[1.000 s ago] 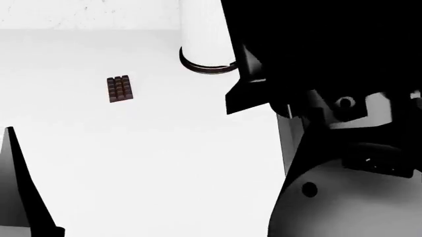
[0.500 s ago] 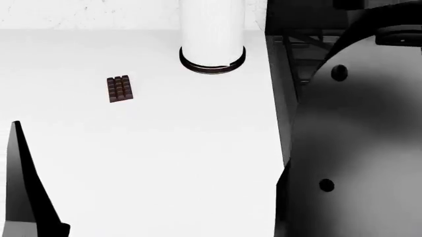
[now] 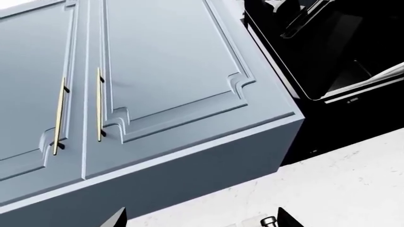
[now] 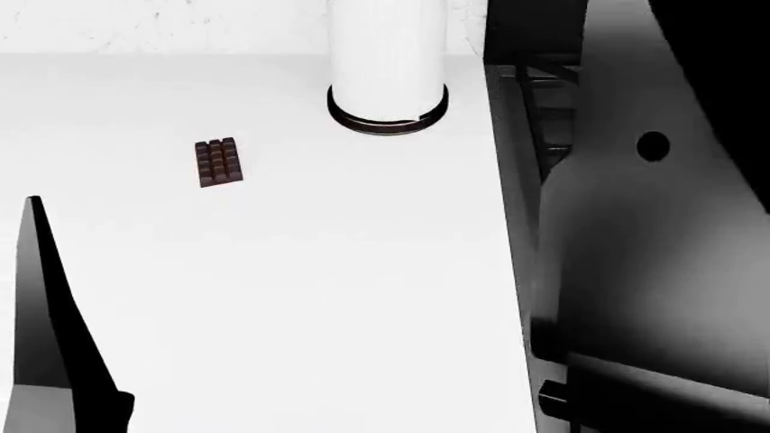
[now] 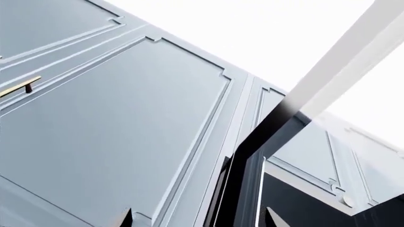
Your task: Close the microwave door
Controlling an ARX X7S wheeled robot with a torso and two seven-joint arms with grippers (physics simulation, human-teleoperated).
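My left gripper (image 4: 46, 347) shows in the head view as a tall narrow dark wedge with a grey lower part, at the near left of the white counter (image 4: 301, 298). My right arm (image 4: 650, 271), bulky, dark and with a round hole, fills that view's right side. My right gripper does not show there. In the right wrist view my right gripper (image 5: 198, 220) is open, facing blue-grey cabinet doors (image 5: 113, 118) and a thin dark panel edge (image 5: 249, 156). In the left wrist view my left gripper (image 3: 203, 221) is open with nothing in it, over pale marble below a cabinet (image 3: 158, 71).
A chocolate bar (image 4: 218, 162) lies on the counter at the middle left. A white cylinder with a dark base ring (image 4: 388, 68) stands at the back. A black stove (image 4: 544, 108) borders the counter's right edge. A black appliance (image 3: 328, 61) sits beside the cabinet.
My right arm has swung across the head view's right side; its gripper parts have left the view. My left gripper at the near left reaches higher in the picture.
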